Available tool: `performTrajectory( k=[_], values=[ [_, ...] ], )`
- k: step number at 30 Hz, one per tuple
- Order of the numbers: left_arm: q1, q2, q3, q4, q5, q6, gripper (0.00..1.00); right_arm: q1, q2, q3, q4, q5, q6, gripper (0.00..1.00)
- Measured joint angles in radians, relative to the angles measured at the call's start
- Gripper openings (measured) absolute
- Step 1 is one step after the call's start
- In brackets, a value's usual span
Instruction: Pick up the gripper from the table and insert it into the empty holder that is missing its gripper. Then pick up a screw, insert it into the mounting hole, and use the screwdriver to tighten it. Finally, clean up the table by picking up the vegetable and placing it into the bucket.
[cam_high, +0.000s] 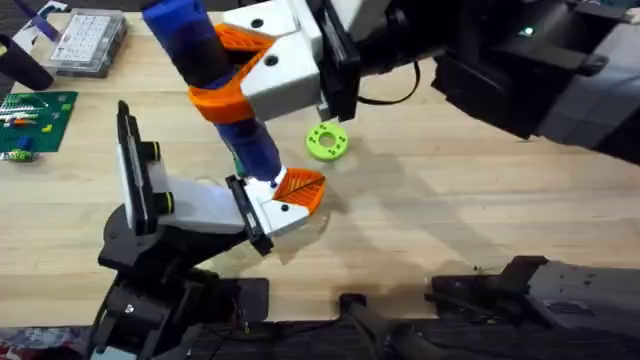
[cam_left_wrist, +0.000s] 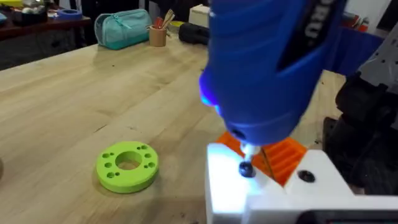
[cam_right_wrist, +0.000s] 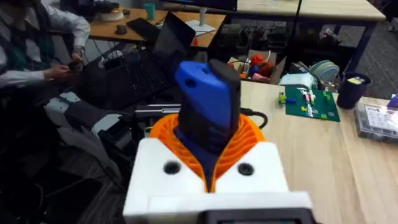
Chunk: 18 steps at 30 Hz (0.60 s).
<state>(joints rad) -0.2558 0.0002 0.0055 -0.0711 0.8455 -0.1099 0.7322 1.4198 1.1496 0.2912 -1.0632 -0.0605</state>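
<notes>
My right gripper (cam_high: 226, 70) (cam_right_wrist: 208, 155) is shut on the blue screwdriver (cam_high: 215, 60) (cam_right_wrist: 208, 99), which slants down across the table. Its thin bit rests on a dark screw (cam_left_wrist: 247, 169) in the white wedge-shaped gripper (cam_high: 283, 210) (cam_left_wrist: 227, 180). That wedge sits on the black flange of the holder (cam_high: 195, 205), its orange ribbed fin (cam_high: 302, 188) pointing right. In the left wrist view it is the only finger, and my left gripper (cam_left_wrist: 273, 171) stands open with nothing in it. The vegetable is out of view, and the dark bucket stands at the table's far left.
A bright green ring-shaped disc (cam_high: 327, 140) (cam_left_wrist: 127, 166) lies just beyond the holder's tip. A clear parts box (cam_high: 88, 40) and a green circuit board (cam_high: 35, 115) sit at the far left. The holder's tall black side plate (cam_high: 130, 165) stands to the left.
</notes>
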Motion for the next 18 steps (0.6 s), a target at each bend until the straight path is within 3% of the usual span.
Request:
performTrajectory(
  k=[18],
  values=[
    [0.000,0.000,0.000,0.000,0.001,-0.001,0.018,0.001,0.018,0.000,0.000,0.000,0.000,0.025]
  ],
)
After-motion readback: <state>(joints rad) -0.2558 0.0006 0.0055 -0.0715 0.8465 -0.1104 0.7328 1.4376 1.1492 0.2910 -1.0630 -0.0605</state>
